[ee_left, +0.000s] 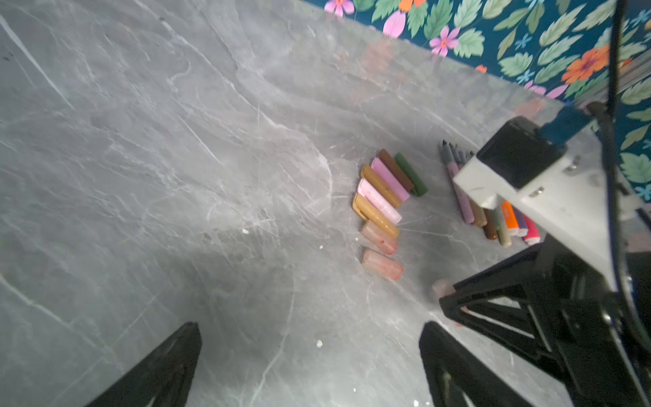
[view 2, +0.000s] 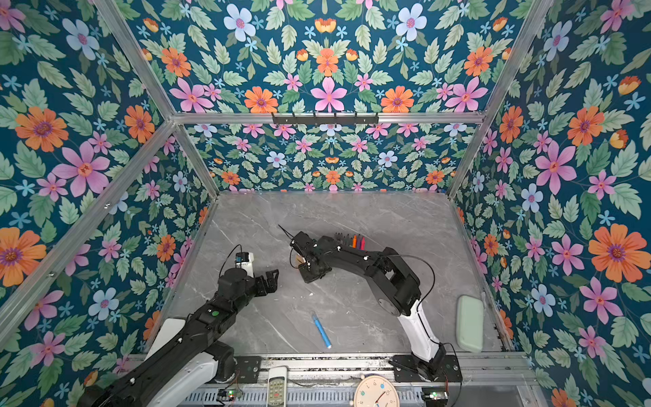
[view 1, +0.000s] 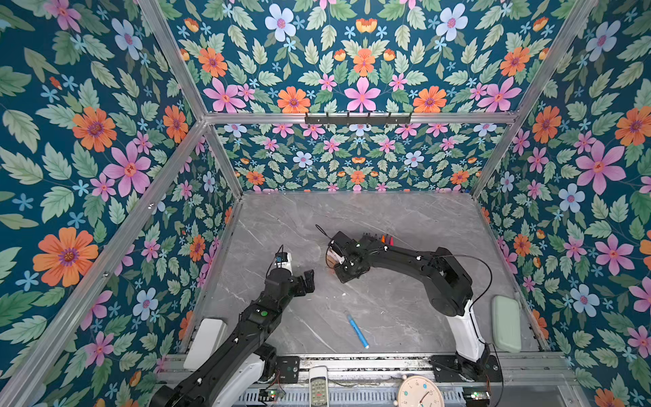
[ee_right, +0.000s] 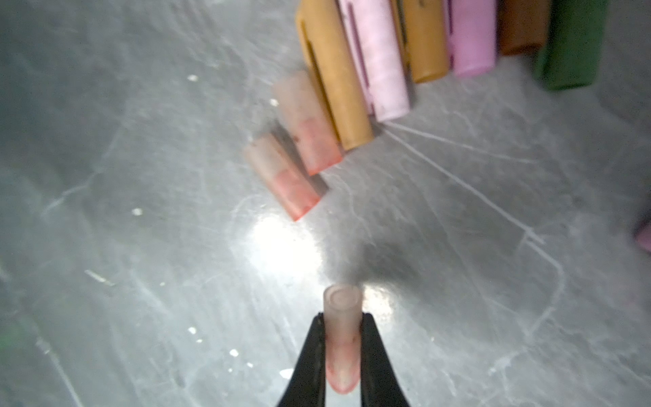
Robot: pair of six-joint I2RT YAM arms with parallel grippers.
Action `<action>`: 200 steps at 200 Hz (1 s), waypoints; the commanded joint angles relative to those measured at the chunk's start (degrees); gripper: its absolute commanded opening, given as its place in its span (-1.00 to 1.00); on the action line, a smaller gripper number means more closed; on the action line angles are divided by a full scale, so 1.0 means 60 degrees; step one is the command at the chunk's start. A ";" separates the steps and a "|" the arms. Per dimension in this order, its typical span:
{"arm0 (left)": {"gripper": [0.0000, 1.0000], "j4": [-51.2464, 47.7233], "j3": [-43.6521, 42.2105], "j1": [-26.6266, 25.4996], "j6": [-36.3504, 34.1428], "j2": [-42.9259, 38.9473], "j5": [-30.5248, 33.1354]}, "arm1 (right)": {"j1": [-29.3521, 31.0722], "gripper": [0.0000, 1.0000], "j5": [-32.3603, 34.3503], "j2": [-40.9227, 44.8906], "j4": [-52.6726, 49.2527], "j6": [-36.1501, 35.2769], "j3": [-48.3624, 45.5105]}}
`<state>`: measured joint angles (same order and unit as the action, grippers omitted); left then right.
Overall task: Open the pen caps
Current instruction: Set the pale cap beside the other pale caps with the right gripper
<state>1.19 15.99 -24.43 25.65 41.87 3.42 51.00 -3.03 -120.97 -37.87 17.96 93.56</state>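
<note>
Right pincer (ee_right: 343,316), clamped on translucent cap (ee_right: 342,338) (pink-tinged)

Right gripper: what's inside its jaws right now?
A translucent pinkish pen cap, pinched by the right gripper. No pen shows attached. The jaws cover the cap's sides, and its interior is too blurred to judge.

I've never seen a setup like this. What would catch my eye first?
The loud floral walls around the grey table. Then the right tool, pinching a pale pink cap near the row of coloured caps, and one blue pen lying alone nearer the arms' bases.
</note>
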 commanded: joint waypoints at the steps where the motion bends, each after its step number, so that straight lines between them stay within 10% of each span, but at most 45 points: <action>1: 1.00 -0.0242 -0.0233 0.0010 0.0220 -0.0965 0.0643 | 0.0201 -0.81 -0.0407 0.0030 0.0359 -0.0754 0.0172; 101: 1.00 -0.0550 -0.0196 0.0004 0.0350 -0.1331 0.0874 | 0.1237 -0.79 0.3289 -0.3086 -0.2745 -0.2420 0.4772; 200: 0.99 -0.0478 -0.0336 0.0011 0.0288 -0.1812 0.0542 | 0.1374 -0.41 0.3882 -0.3421 -0.2939 -0.2392 0.5440</action>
<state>-2.63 13.63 -24.43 27.57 30.89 7.44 59.05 19.29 -142.02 -54.61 3.95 125.71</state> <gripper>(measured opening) 0.998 0.290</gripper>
